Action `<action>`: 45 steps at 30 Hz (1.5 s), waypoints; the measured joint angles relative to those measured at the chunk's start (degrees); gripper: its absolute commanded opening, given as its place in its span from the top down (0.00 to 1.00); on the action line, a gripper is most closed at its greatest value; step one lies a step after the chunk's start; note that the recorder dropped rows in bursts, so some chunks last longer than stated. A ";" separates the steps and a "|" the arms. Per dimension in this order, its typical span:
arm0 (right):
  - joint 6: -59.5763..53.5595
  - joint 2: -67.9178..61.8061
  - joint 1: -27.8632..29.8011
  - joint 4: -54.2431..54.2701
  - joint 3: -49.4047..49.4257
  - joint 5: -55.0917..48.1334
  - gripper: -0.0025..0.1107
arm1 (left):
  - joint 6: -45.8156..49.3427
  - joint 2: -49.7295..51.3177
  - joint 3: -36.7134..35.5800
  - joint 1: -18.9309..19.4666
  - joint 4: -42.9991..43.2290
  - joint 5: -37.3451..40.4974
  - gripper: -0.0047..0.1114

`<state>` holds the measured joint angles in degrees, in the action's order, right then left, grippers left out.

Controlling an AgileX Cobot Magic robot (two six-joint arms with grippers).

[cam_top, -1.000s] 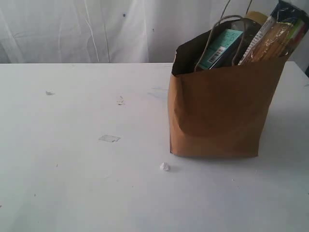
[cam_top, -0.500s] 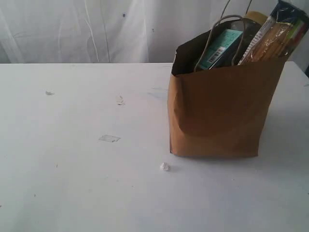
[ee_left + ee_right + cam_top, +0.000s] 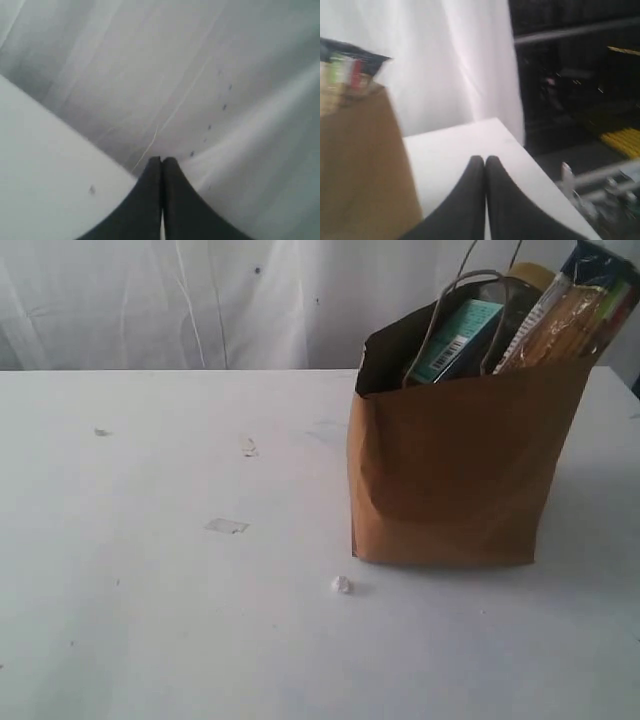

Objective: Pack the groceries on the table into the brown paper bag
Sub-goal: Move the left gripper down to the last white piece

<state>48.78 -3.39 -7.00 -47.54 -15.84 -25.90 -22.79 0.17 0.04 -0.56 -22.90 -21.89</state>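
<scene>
The brown paper bag (image 3: 455, 465) stands upright on the white table (image 3: 170, 620), right of centre. Out of its mouth stick a teal box (image 3: 455, 340), a long spaghetti packet (image 3: 565, 315) and a yellowish top (image 3: 528, 278) behind them. The other groceries are hidden. Neither arm shows in the exterior view. My left gripper (image 3: 161, 161) is shut and empty, pointing toward the table's far edge and the curtain. My right gripper (image 3: 485, 160) is shut and empty too, over the table beside the bag (image 3: 360, 165), with the packet's top (image 3: 347, 65) in view.
A white curtain (image 3: 200, 300) hangs behind the table. Small white crumbs (image 3: 342, 585) and scuffs (image 3: 226, 526) lie on the tabletop. In the right wrist view the table edge (image 3: 540, 170) drops off toward dark shelving and metal parts (image 3: 600, 185).
</scene>
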 measured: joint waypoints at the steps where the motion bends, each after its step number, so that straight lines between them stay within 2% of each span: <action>1: 0.12 0.00 0.00 -1.12 1.80 6.02 0.98 | -2.78 0.00 0.00 0.00 0.77 -3.11 0.96; 2: 0.21 -0.26 0.00 -2.60 3.52 12.65 0.98 | -6.02 -0.03 0.14 0.00 2.50 -5.25 0.96; 3: 0.21 -1.29 0.00 -4.98 6.40 23.90 0.98 | -12.55 -0.03 2.15 0.00 9.37 -6.54 0.96; 4: 0.21 -1.69 0.00 -5.57 7.39 26.66 0.98 | -15.94 0.29 3.90 0.00 14.87 -7.15 0.96; 5: 0.21 -2.36 0.00 -6.66 9.43 28.95 0.98 | -20.35 2.13 8.19 0.00 25.52 -8.51 0.96; 6: 0.51 -2.63 0.00 -6.76 10.16 28.73 0.98 | -21.69 3.82 11.07 0.00 31.50 -9.33 0.96; 8: 6.31 -2.78 0.00 -5.66 12.57 26.79 0.98 | -23.47 14.48 23.44 0.00 52.15 -10.98 0.96; 11: 10.14 -2.87 0.00 -5.09 13.08 25.90 0.98 | -28.50 31.10 32.94 0.00 72.83 -11.07 0.96; 14: 10.81 -2.87 0.00 -5.09 13.08 25.90 0.98 | -49.56 54.35 39.11 -1.58 96.91 -11.47 0.96; 15: 10.94 -2.87 0.00 -5.09 13.08 25.90 0.98 | -56.85 60.57 40.60 -3.24 105.96 -10.96 0.96; 16: 11.04 -2.87 0.00 -5.09 13.08 25.90 0.98 | -65.71 69.06 42.88 -6.64 115.46 -10.31 0.96; 19: 11.15 -2.87 0.00 -5.09 13.08 25.90 0.98 | -71.79 78.09 45.11 -13.46 120.56 -8.17 0.96; 24: 11.15 -2.87 0.00 -5.09 13.08 25.90 0.98 | -72.70 85.08 47.34 -28.02 121.88 1.85 0.96; 25: 11.15 -2.87 0.00 -5.09 13.08 25.90 0.98 | -73.73 88.00 47.66 -34.02 122.26 8.72 0.96; 26: 11.15 -2.87 0.00 -5.09 13.08 25.90 0.98 | -74.84 89.47 47.66 -36.78 122.56 13.45 0.96; 27: 11.15 -2.87 0.00 -5.09 13.08 25.90 0.98 | -75.62 92.03 47.66 -40.80 122.78 24.10 0.96; 28: 11.15 -2.87 0.00 -5.09 13.08 25.90 0.98 | -74.24 93.24 47.66 -42.36 121.95 30.48 0.96; 29: 11.15 -2.87 0.00 -4.85 13.08 25.90 0.98 | -63.83 95.06 48.47 -43.76 115.42 40.55 0.96; 30: 11.15 -2.87 0.00 -4.85 13.08 25.90 0.98 | -54.29 95.96 49.62 -43.93 109.02 45.25 0.96; 31: 11.15 -2.87 0.00 -4.85 13.08 25.90 0.98 | -32.28 97.51 53.23 -43.18 92.60 54.03 0.96; 32: 11.15 -2.87 0.00 -4.74 13.08 25.90 0.98 | -6.66 99.18 58.42 -40.89 70.95 61.70 0.96; 33: 11.15 -2.87 0.00 -4.66 13.08 25.90 0.98 | 3.04 99.75 60.60 -39.85 62.45 63.97 0.96; 34: 11.15 -2.87 0.00 -4.66 13.08 25.90 0.98 | 24.18 100.08 63.88 -38.03 43.19 66.36 0.96; 35: 11.15 -2.87 0.00 -4.66 13.08 25.90 0.98 | 30.81 100.08 64.81 -37.78 35.10 66.07 0.96; 36: 11.15 -2.87 0.00 -4.66 13.08 25.90 0.98 | 43.01 100.08 66.32 -37.53 22.05 62.31 0.96; 37: 11.15 -2.87 0.00 -4.66 13.08 25.90 0.98 | 47.52 100.08 66.49 -37.53 17.84 60.02 0.94; 38: 11.15 -2.87 0.00 -4.66 13.08 25.90 0.98 | 54.85 100.14 66.80 -37.53 9.39 53.80 0.91; 39: 11.15 -2.87 0.00 -4.66 13.08 25.90 0.98 | 57.51 100.29 66.90 -37.53 6.32 50.72 0.78; 40: 11.15 -2.87 0.00 -4.66 13.08 25.90 0.98 | 64.11 101.25 67.05 -37.53 -1.27 45.67 0.70; 43: 11.15 -2.87 0.00 -4.66 13.08 25.90 0.98 | 73.50 103.40 67.05 -37.53 -10.83 42.54 0.44; 45: 11.15 -2.87 0.00 -4.66 13.08 25.90 0.98 | 77.20 105.11 67.05 -37.53 -15.67 41.92 0.35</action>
<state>59.93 -6.26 -7.00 -52.21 -2.76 0.00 54.41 105.28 67.09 -38.09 -38.57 20.03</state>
